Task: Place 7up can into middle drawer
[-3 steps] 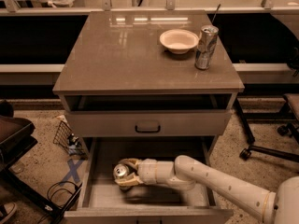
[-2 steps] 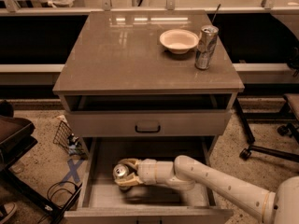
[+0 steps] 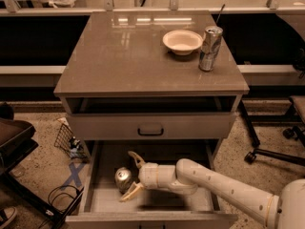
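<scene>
The 7up can [image 3: 123, 178] is inside the pulled-out middle drawer [image 3: 97, 202], near its left side, with its silver top facing up towards the camera. My gripper [image 3: 133, 176] reaches into the drawer from the right. It is open, with one finger [image 3: 135, 158] behind the can and the other [image 3: 130, 193] in front of it. The can sits between the spread fingers, and I cannot tell if either one touches it.
On the cabinet top [image 3: 119, 56] stand a pale bowl [image 3: 182, 41] and a taller slim can [image 3: 210, 48]. Above the open drawer is a closed drawer front with a black handle [image 3: 150, 130]. A wire basket [image 3: 66, 140], a blue tape cross [image 3: 72, 174] and chair legs [image 3: 267, 154] are on the floor.
The fingers have spread apart around the can, which was gripped before. The can stays at the same place in the drawer and the arm has barely moved.
</scene>
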Controlling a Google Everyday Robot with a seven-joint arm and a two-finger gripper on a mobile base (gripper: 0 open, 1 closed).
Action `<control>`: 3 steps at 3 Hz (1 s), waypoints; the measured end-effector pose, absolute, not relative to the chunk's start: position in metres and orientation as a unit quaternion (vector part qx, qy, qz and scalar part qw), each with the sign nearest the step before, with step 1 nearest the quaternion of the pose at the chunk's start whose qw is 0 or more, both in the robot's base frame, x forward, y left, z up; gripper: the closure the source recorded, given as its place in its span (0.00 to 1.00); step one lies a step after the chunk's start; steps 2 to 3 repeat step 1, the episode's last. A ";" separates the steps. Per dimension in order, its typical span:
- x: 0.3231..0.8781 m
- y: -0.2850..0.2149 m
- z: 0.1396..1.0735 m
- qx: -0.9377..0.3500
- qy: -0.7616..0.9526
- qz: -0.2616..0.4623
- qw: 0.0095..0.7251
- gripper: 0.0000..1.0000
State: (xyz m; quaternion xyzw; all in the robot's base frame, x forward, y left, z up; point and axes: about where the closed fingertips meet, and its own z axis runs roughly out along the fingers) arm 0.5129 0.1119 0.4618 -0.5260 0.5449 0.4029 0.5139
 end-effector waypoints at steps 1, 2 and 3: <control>0.513 0.112 0.462 -0.526 0.545 0.403 0.514 0.00; 0.513 0.112 0.462 -0.526 0.545 0.403 0.514 0.00; 0.513 0.112 0.462 -0.526 0.545 0.403 0.514 0.00</control>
